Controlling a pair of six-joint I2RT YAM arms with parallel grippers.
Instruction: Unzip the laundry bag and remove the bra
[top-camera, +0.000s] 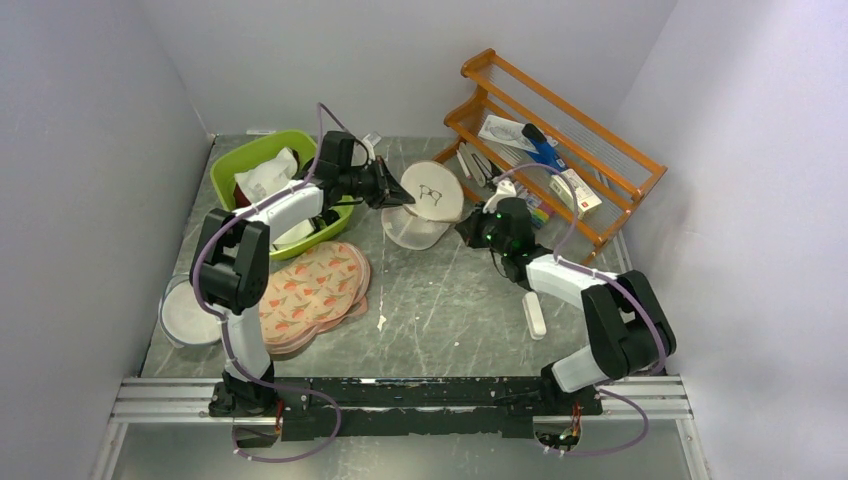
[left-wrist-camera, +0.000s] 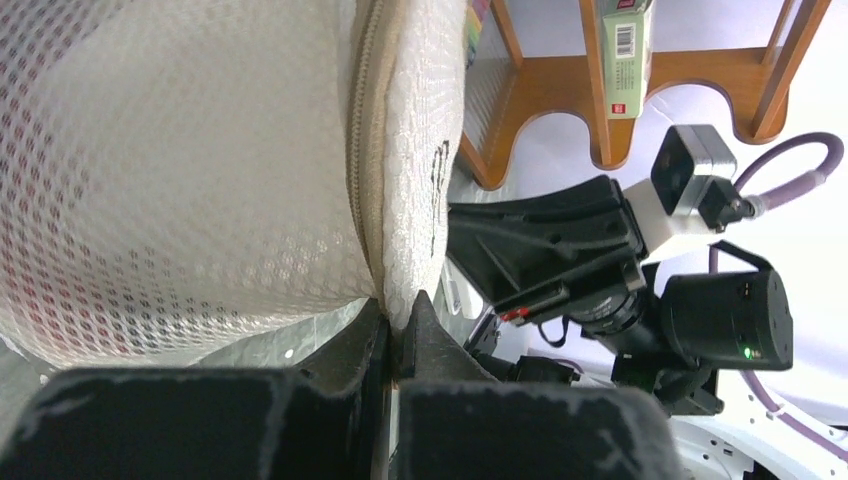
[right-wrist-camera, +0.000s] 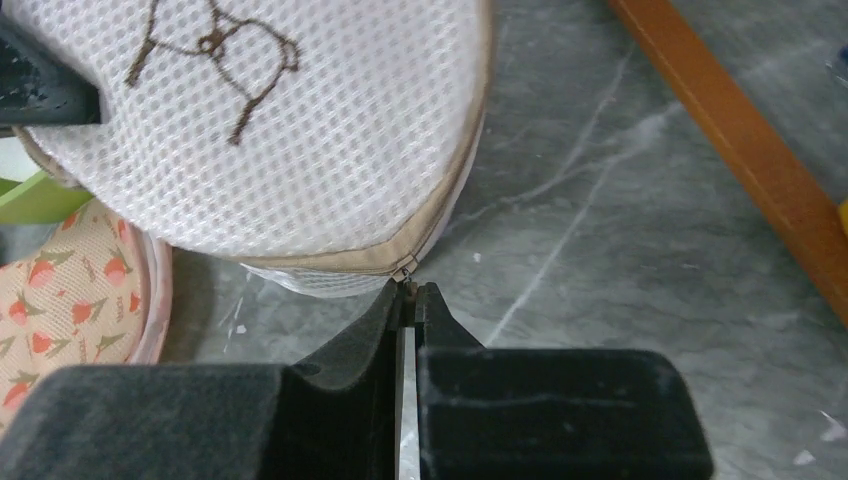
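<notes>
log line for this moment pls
left tool shut on laundry bag rim | right tool shut on zipper pull | zip closed

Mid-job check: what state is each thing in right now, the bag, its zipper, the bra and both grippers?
laundry bag, tilted up, rim pinched by the left gripper.
zipper, closed along the stretch in view.
zipper pull, caught at the right gripper's fingertips.
bra, inside the bag, only a reddish tint through the mesh.
left gripper, shut on the bag's rim.
right gripper, shut on the zipper pull.
</notes>
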